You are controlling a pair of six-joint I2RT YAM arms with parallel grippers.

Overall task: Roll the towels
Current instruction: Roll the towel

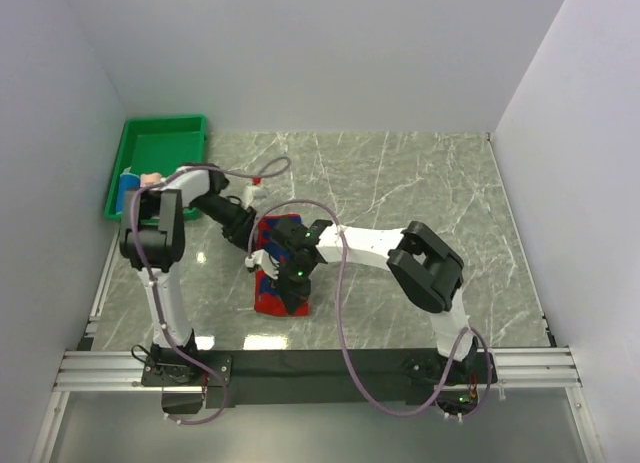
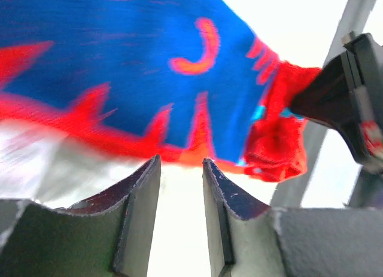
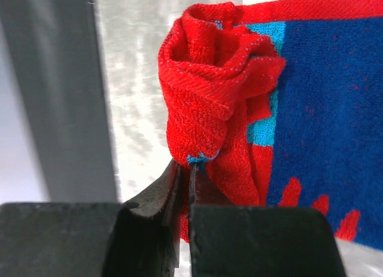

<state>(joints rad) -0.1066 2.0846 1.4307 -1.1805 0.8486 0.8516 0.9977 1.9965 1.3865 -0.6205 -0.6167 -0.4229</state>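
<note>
While one end of the red-and-blue towel (image 1: pixel 272 301) is gathered into a loose, crumpled curl (image 3: pixel 209 79), most of the cloth lies flat at the middle of the table (image 1: pixel 420 183), so its roll is judged barely begun. The fabric is soft, thick looped terry, blue with red flame-shaped borders and turquoise flecks. The right hand (image 3: pixel 184 190) is closed, pinching the red hem just below the curl. The left hand (image 2: pixel 181 181) has its jaws apart with nothing between them, just short of the towel's red-bordered edge. In the green tray (image 1: pixel 165 126), a rigid plastic bin at the glossy, marbled table's far left corner, a blue bundle (image 1: pixel 129 188) and a pale pink bundle (image 1: pixel 151 180) lie side by side. They seem to be rolled towels, though they are too small to confirm. No orange towel is visible.
</note>
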